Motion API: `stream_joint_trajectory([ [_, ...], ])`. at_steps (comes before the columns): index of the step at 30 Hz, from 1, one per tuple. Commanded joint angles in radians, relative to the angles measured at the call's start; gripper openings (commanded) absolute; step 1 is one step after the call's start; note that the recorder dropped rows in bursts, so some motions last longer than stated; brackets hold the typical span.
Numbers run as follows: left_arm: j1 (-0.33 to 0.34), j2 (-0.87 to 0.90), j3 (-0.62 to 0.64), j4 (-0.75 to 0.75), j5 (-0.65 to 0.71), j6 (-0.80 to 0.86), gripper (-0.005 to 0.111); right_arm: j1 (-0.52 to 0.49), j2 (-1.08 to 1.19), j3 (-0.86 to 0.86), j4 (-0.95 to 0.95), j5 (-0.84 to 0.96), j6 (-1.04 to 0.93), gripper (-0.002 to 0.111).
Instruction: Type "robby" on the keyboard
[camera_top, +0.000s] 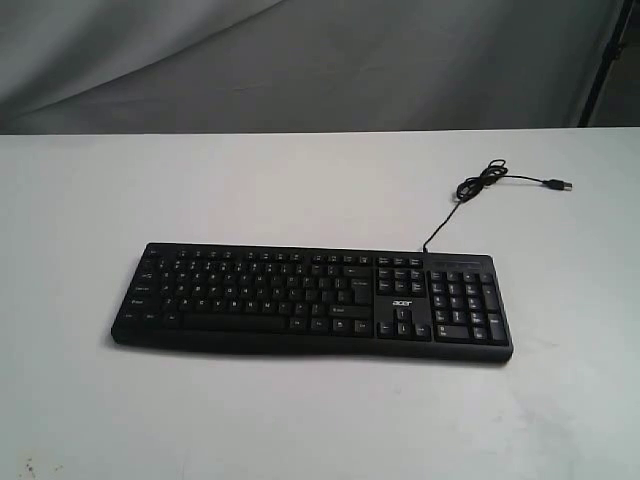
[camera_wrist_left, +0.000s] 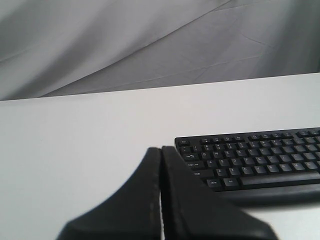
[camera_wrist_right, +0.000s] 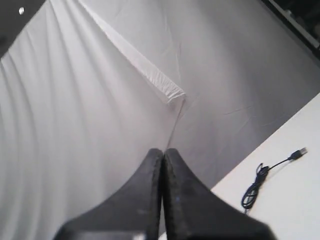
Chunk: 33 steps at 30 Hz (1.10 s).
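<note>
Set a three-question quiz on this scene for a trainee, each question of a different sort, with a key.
1. True or false: the left gripper is shut, with nothing between its fingers.
2. Where is the USB plug of the keyboard?
A. Pushed into a socket
B. Lying loose on the table
C. Tucked under the space bar
3. Fill in: in the exterior view, the number pad is at the keyboard's ____ end.

Key: 1 true; 2 B; 3 right.
</note>
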<state>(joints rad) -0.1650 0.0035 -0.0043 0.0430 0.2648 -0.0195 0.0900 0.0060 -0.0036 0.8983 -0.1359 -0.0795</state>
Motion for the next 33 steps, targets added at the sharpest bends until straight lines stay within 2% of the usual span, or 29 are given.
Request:
stream_joint_trajectory([
  [1,-0.006,-0.003,0.004,0.005,-0.005,-0.003,0.0,-0.006,-0.006,0.004,-0.105,-0.02,0.136,0.0],
  [14,-0.006,-0.003,0.004,0.005,-0.005,-0.003,0.0,-0.006,-0.006,0.004,-0.72,0.205,0.129,0.0],
  [18,-0.006,-0.003,0.004,0.005,-0.005,-0.003,0.0,-0.006,-0.006,0.004,-0.884,0.345,0.129,0.0],
  [22,-0.006,-0.003,0.004,0.005,-0.005,-0.003,0.0,-0.006,-0.006,0.004,-0.911,0.474,0.129,0.0],
  [33,-0.006,-0.003,0.004,0.005,-0.005,-0.003,0.0,-0.01,-0.006,0.004,-0.898,0.481,0.111,0.0],
])
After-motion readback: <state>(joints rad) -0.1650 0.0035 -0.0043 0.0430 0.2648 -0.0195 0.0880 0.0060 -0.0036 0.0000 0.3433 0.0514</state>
